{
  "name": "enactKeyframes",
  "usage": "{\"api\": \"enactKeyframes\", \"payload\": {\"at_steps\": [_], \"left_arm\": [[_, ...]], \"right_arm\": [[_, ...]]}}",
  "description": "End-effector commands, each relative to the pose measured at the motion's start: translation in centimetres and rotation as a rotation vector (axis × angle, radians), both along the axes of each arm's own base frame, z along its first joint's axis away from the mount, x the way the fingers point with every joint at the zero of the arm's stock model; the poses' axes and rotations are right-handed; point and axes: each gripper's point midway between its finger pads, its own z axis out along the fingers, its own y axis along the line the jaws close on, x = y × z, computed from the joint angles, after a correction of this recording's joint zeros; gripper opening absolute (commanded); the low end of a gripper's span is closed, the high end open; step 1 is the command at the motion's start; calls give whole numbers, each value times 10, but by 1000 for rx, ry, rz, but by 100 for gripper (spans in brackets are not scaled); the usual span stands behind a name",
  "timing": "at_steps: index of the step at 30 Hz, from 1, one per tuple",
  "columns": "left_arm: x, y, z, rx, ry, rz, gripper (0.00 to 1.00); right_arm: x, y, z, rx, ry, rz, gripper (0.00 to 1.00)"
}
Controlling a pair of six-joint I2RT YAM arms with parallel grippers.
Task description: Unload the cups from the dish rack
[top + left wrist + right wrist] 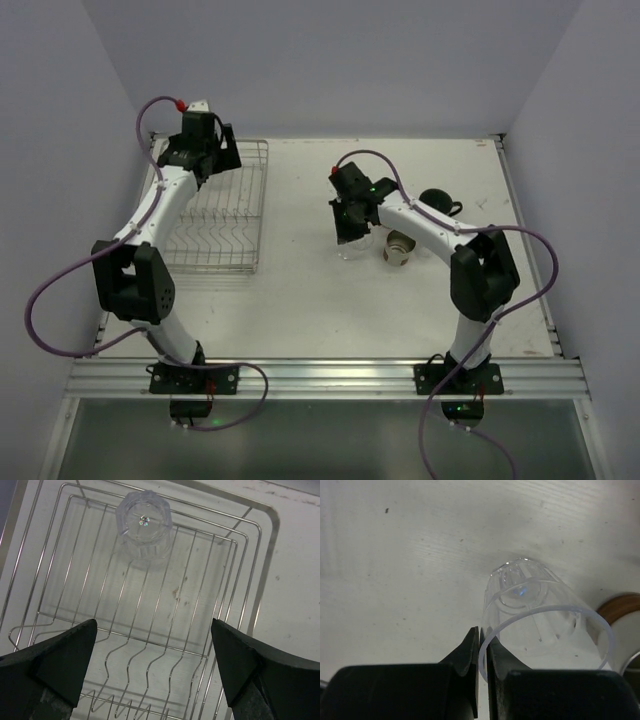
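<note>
The dish rack [225, 215] sits at the far left of the counter [300, 300]. The left arm reaches out over its far end. The left hand [153, 625] hangs above the wires with its fingers [65, 662] spread wide, gripping nothing. Beyond the fingers in the left wrist view, one clear glass [145, 530] stands in the rack near an end wall, its faceted base turned up toward the camera. To the right of the rack, the right hand [481, 632] is closed narrow on the rim of a second clear glass [545, 610]. One finger is inside the mouth and one outside, with the glass wall pinched between them. This glass is tilted, with its base low over the bare counter, and whether it touches cannot be told. Just to its right stands a tan cup [400, 250], and a dark mug [437, 200] stands farther back on the right.
</note>
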Motion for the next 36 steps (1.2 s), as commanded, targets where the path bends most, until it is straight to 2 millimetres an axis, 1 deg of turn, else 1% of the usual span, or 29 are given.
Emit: {"api": "enactKeyframes", "payload": {"at_steps": [1,2,3,4,5,6,7,8,12,15,17,21,27,31,34,36], "left_arm": [[6,18,15,46,-9,27,100],[10,22,11,35,-9,32,100],[12,22,8,24,-5,23,100],[16,19,9,6,-8,5,100],[19,21,-1,1,20,5,100],[22,21,-4,-4,31,1,100],[25,22,-1,-8,36,1,100],[28,23,-9,-6,56,4,100],[38,32,-15,-8,71,24,100],[45,38,-25,-26,97,27,100],[48,40,-33,-37,117,26,100],[52,40,-39,-39,129,20,100],[57,39,-44,-41,145,7,100],[63,39,-44,-52,147,0,100],[66,39,-54,-51,175,0,100],[69,40,-52,-48,169,1,100]], "right_arm": [[20,-30,20,-170,-117,-65,0],[21,-32,20,-184,-121,-67,0],[22,-35,19,-202,-119,-73,0],[21,-38,15,-223,-110,-71,0],[22,-40,15,-234,-113,-73,0],[23,-40,14,-237,-113,-70,0],[22,-41,11,-249,-104,-67,0],[22,-41,10,-250,-100,-65,0],[23,-38,2,-256,-86,-48,0],[24,-33,-3,-244,-73,-38,1],[26,-31,-3,-240,-76,-38,2],[29,-29,-7,-244,-74,-33,4],[32,-26,-8,-247,-68,-32,14],[32,-27,-6,-242,-72,-32,25],[31,-27,-5,-242,-73,-30,27],[31,-27,-6,-246,-73,-31,29]]}}
